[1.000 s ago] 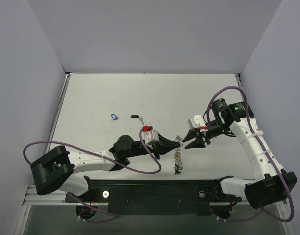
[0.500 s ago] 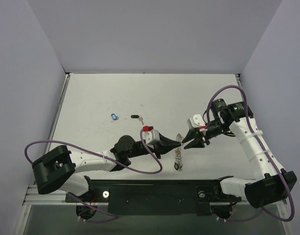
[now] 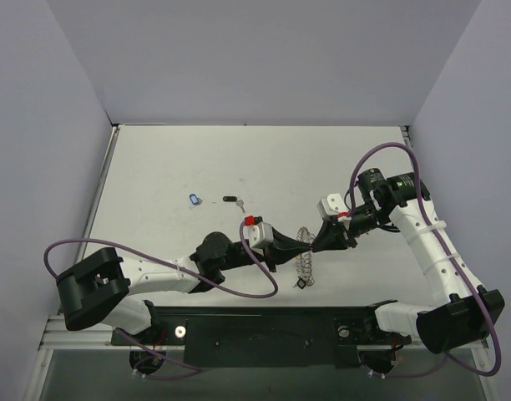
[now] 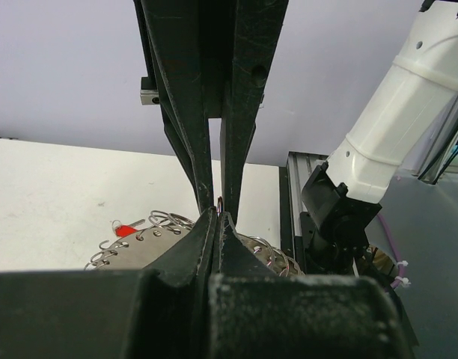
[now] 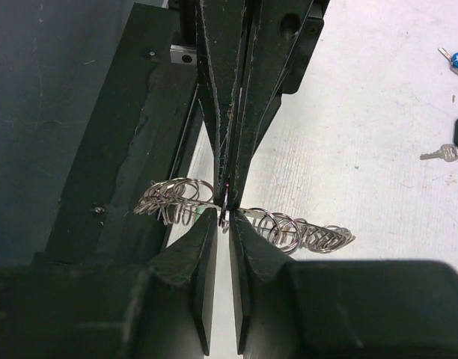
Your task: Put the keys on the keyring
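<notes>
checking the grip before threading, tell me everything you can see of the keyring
The flat silver-grey metal keyring is a plate rimmed with many small wire loops. It is held on edge, pinched at its rim by the shut left hand; the right hand, opposite, brackets one loop.

The keyring (image 3: 305, 255) sits between my left gripper (image 3: 299, 244) and right gripper (image 3: 316, 245); two keys (image 3: 194, 199) lie behind, leftward, on the table (image 3: 155, 167).

White shells w/ black joints are seen on left arm (image 3: 155, 271) & right arm (image 3: 431, 242). Purple cables (image 3: 389, 145) are fitted. Fingers (image 4: 244, 112): black, scuffed. Red block (image 3: 250, 220) is mounted on left arm.
</notes>
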Controlling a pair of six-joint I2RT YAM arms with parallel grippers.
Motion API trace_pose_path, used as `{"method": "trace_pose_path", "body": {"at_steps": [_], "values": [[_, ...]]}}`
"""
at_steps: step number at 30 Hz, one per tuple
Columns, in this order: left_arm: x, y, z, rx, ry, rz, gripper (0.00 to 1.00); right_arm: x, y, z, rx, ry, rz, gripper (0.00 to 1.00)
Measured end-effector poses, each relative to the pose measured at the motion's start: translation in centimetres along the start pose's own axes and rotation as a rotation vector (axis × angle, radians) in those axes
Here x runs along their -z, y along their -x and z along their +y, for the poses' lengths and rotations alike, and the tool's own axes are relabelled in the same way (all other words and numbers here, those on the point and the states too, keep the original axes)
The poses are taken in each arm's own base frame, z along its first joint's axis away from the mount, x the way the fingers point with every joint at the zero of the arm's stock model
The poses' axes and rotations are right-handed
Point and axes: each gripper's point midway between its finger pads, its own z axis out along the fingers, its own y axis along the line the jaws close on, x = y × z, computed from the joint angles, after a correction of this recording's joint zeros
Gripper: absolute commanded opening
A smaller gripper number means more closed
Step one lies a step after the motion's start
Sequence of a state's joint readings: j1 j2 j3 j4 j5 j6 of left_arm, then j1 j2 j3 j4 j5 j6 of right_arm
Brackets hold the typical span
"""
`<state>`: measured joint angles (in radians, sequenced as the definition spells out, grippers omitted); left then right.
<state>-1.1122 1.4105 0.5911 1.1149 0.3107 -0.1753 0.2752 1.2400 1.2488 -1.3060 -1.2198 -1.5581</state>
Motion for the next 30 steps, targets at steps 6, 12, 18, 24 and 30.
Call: {"method": "trace_pose_path", "body": {"at_steps": [6,12,18,24,30], "values": [[0.0,0.0,0.0,0.000,-0.001,-0.002,0.00,0.0,0.0,0.0,-0.012,-0.001,0.002,0.00],[-0.1,-0.1,0.0,0.006,-0.002,-0.002,0.00,0.0,-0.1,0.0,-0.012,-0.001,0.008,0.06],[-0.1,-0.1,0.0,0.013,0.001,-0.003,0.00,0.1,-0.1,0.2,-0.026,-0.001,0.008,0.18],[-0.1,0.5,-0.4,0.011,-0.018,-0.024,0.00,0.4,0.3,0.6,-0.038,-0.023,0.006,0.43],[1.0,0.9,-2.2,-0.001,-0.107,-0.029,0.00,2.6,1.1,1.0,-0.086,-0.162,-0.003,0.67]]}}
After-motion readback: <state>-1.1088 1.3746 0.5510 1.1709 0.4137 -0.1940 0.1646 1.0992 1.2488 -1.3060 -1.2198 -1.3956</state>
